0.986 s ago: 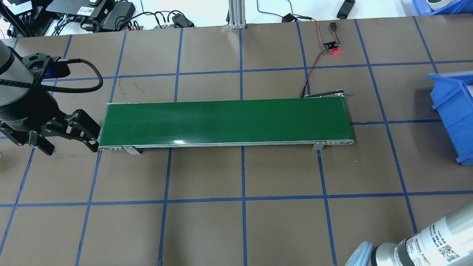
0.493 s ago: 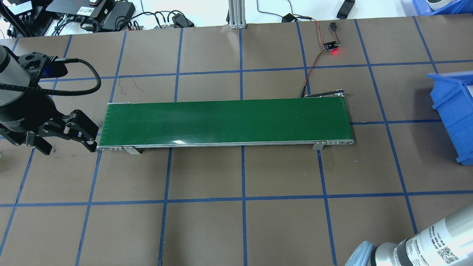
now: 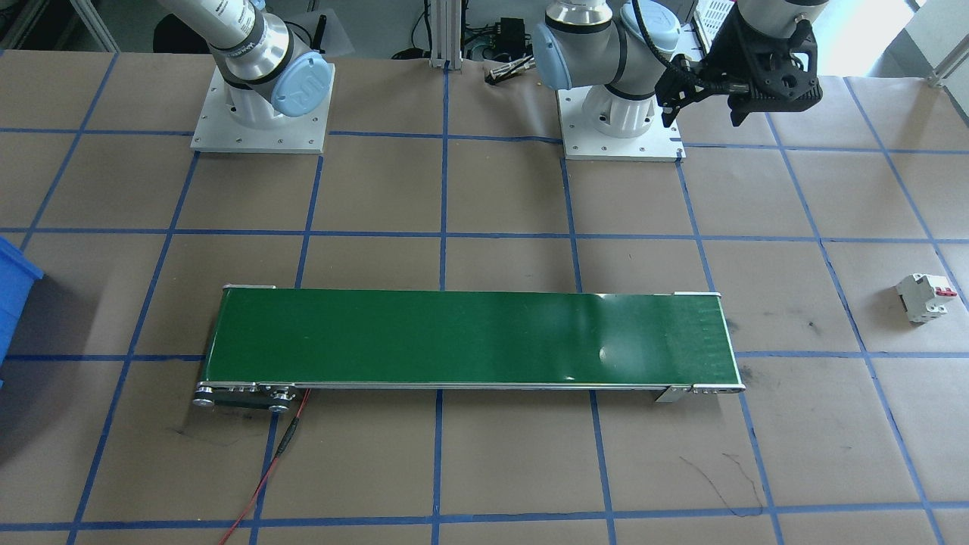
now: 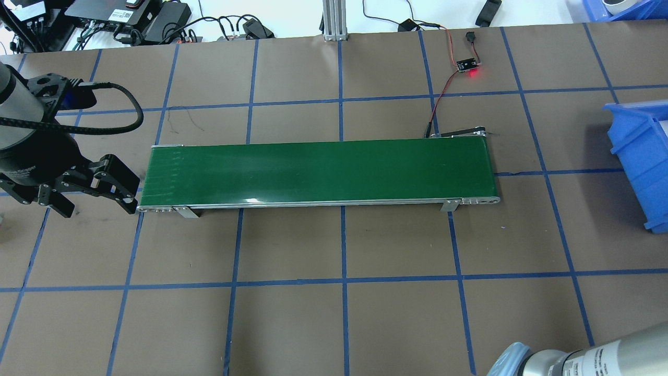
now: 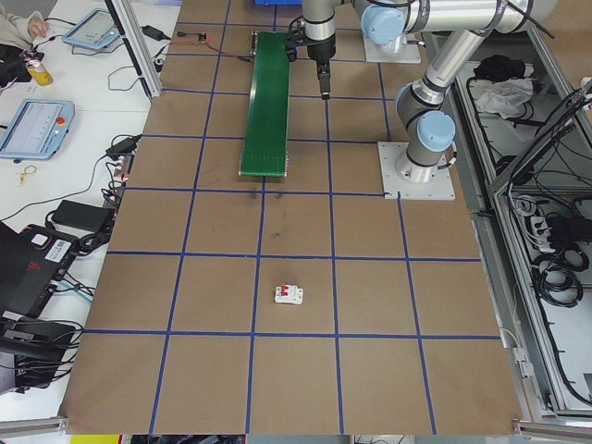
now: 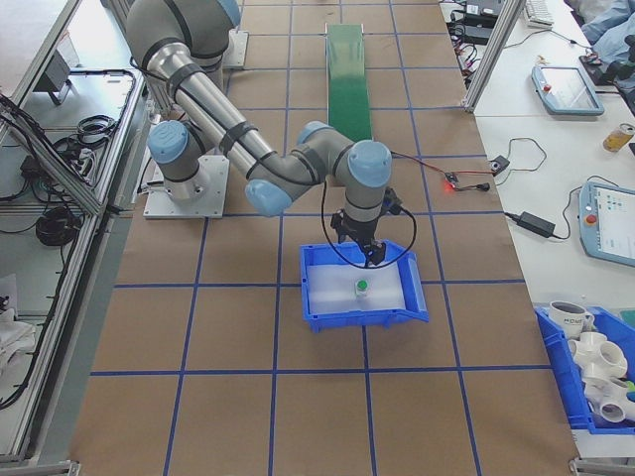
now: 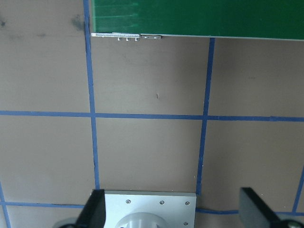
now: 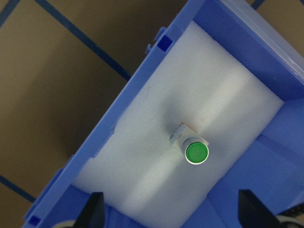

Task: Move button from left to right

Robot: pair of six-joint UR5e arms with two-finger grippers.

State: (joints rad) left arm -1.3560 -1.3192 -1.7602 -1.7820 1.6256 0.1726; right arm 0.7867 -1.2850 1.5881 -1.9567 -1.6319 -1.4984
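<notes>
the button (image 8: 195,152) sits on white foam in the blue bin (image 8: 118,123). the right gripper (image 8: 171,216) hangs over the bin, fingers spread. the left gripper (image 4: 94,196) is far from the bin, fingers spread too.

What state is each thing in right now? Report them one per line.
button: upright on the white foam in the blue bin, green cap up, not gripped.
right gripper: open, empty, above the button.
left gripper: open, empty, off the end of the conveyor belt.
circuit breaker: lying on the table, untouched; lever position unclear.
controller board: red light lit.
</notes>
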